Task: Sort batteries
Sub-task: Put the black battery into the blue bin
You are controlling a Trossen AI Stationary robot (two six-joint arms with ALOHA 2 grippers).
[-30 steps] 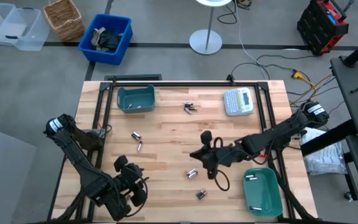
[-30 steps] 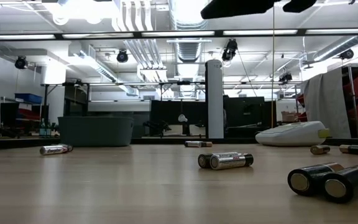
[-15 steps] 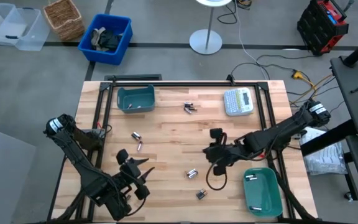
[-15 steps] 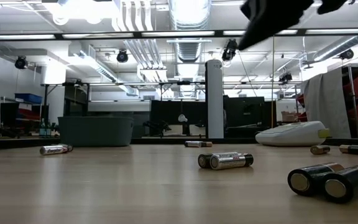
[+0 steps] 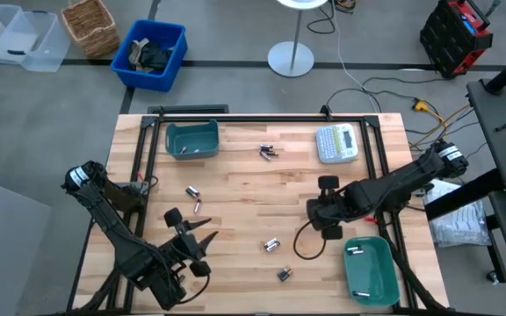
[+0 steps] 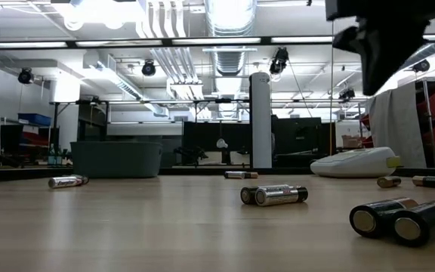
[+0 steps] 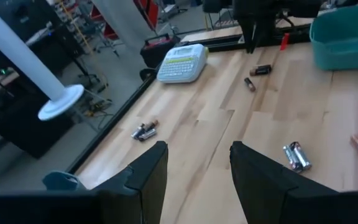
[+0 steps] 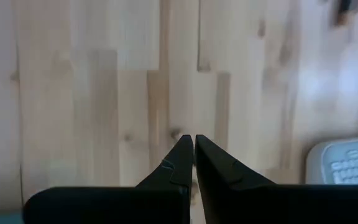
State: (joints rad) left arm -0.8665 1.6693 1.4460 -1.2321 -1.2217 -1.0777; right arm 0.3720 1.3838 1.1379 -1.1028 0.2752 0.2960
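Observation:
Small cylindrical batteries lie scattered on the wooden table: a cluster (image 5: 268,152) near the far edge, two singles (image 5: 195,198) left of centre, and two pairs (image 5: 271,244) (image 5: 283,274) toward the near edge. In the low view the silvery pair (image 6: 274,195) and the dark pair (image 6: 402,219) lie on their sides. My right gripper (image 5: 327,186) (image 8: 193,139) hovers right of centre, shut, with nothing showing between its fingers. My left gripper (image 5: 196,230) (image 7: 197,149) hangs open over the near left part of the table, apart from every battery.
A teal bin (image 5: 191,139) stands at the far left and a green tray (image 5: 372,272), holding a few batteries, at the near right. The grey-white label maker (image 5: 336,143) lies at the far right. A cable loops in the air from the right gripper.
My right gripper has travelled toward the table's right edge, away from the pair of batteries near the centre, and has turned so that its fingers point nearly straight down. My left gripper has shifted slightly toward the far edge. The batteries have stayed in place.

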